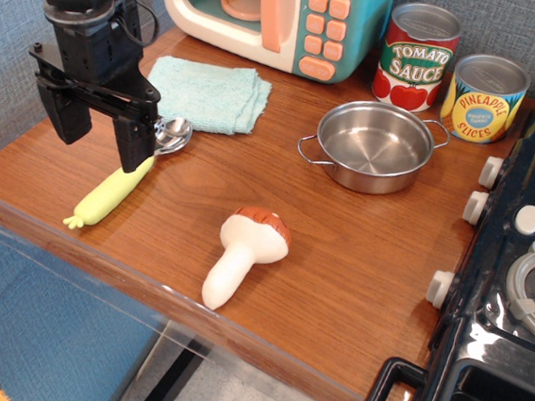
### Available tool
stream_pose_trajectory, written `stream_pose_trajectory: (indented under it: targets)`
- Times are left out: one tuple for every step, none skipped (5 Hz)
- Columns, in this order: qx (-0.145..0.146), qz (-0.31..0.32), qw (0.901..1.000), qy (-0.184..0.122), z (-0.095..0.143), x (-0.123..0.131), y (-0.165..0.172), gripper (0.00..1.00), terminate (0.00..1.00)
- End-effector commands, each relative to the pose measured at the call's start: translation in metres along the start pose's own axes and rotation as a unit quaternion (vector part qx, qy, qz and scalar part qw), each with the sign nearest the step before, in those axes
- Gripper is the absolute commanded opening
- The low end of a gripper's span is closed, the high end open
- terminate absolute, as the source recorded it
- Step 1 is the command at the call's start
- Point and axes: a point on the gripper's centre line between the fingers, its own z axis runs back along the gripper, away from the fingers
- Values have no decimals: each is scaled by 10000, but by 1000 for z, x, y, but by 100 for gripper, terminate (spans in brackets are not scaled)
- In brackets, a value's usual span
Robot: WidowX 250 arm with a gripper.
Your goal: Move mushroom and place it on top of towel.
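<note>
The mushroom lies on its side on the wooden table near the front edge, its reddish-brown cap pointing away and its cream stem toward me. The teal towel lies folded at the back left, in front of the toy microwave. My gripper hangs at the left, above the table, over the spoon's handle. Its two black fingers stand apart and hold nothing. It is well to the left of the mushroom.
A spoon with a yellow-green handle lies under the gripper. A steel pot stands mid-right. Tomato sauce can and pineapple can stand behind it. A toy microwave is at the back, a toy stove at the right.
</note>
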Motion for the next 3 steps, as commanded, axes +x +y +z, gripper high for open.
stream_pose_trajectory:
  targets:
    - [0,0,10000,0,0,0,0,100,0]
    - [-124,-209,9997,55,-5,-3,-28,100,0]
    - [-227,-367,9990,81,-9,-10,-55,100,0]
